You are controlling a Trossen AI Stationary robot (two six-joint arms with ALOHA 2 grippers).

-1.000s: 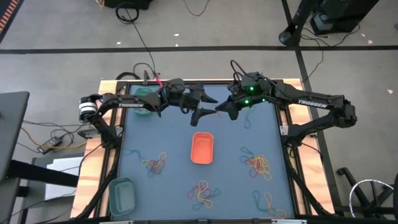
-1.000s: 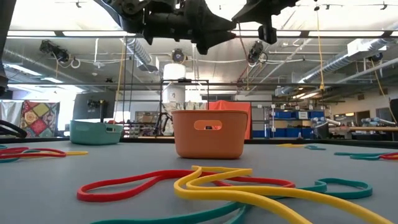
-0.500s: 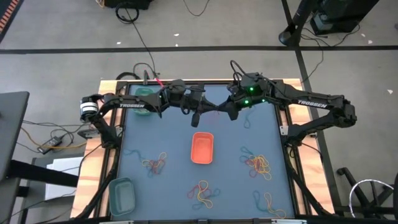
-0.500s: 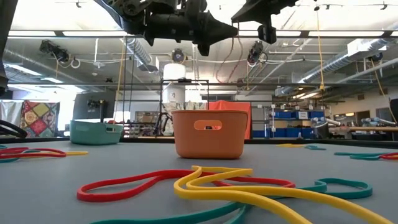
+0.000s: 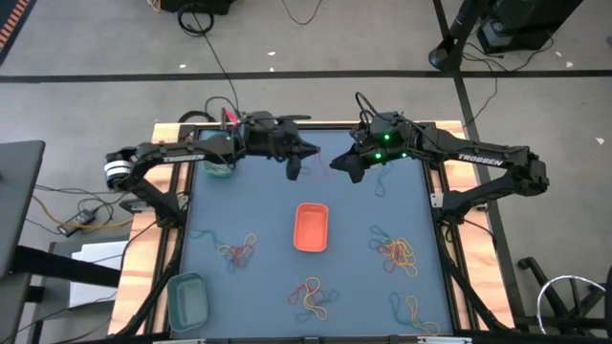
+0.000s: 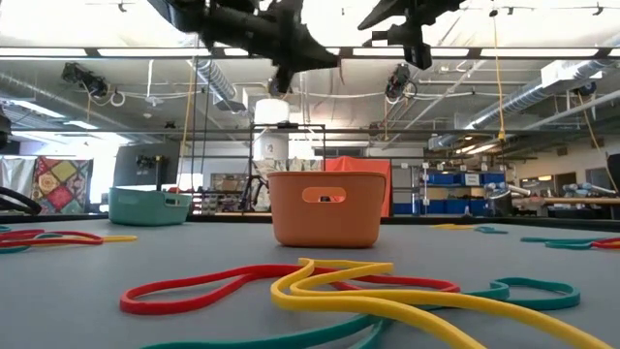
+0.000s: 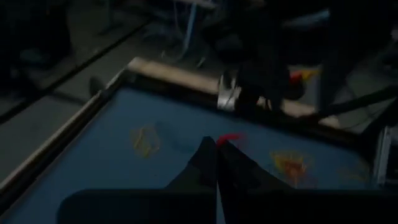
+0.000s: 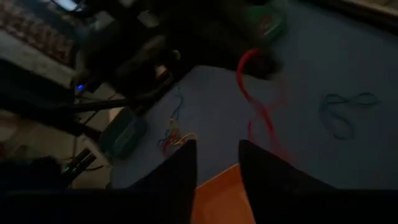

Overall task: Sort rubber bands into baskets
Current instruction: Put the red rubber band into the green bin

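Two dark, near-black arms, built from chunky jointed segments. The right arm (image 5: 478, 164) carries white "TROSSEN" lettering along its long forearm link, and green lights glow on the housing near its wrist. The left arm (image 5: 177, 158) shows pale lettering on its forearm too, too small to read, plus a silver-and-white ringed cylinder at its far-left joint. Thin black cable loops arc over both wrists. From each wrist camera, two dark tapered fingers (image 8: 180, 174) narrow to blunt tips.
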